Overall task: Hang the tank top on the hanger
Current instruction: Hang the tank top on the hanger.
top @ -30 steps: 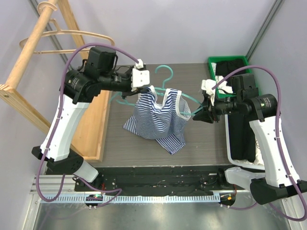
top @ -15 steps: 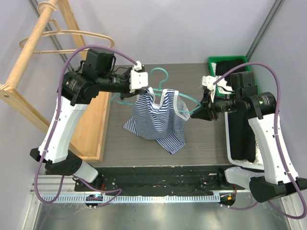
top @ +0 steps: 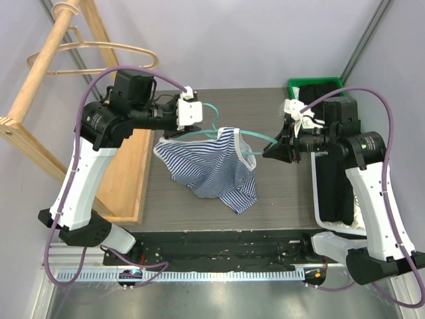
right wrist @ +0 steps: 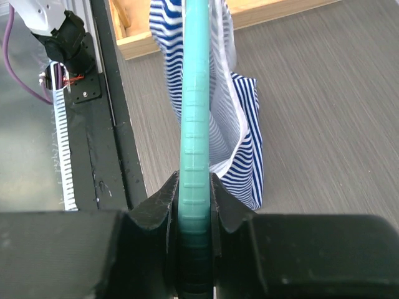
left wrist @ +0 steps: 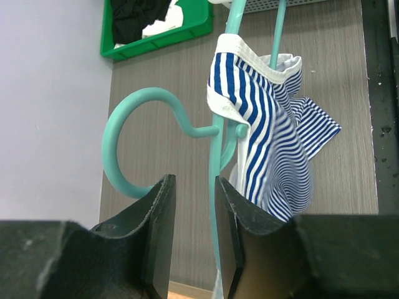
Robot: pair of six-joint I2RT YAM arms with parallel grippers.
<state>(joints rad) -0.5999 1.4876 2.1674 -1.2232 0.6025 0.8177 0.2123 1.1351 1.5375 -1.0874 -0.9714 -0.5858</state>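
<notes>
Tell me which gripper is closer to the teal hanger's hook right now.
Left. The left gripper sits open just beside the hook. The right gripper is clamped on the hanger at its far shoulder tip, across the tank top from the hook.

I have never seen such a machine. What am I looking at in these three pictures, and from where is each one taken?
These are two robot arms fixed at the near edge of a table. The wide picture comes from a camera above and behind them. The two close pictures come from cameras on the wrists, so each shows its own dark jaws at the bottom. The right jaws are shut on one end of a teal hanger. A striped tank top hangs from that hanger. The left jaws stand apart near the hanger's hook, clamping nothing. Farther back are a green bin of clothes and a wooden rack with a tan hanger.
</notes>
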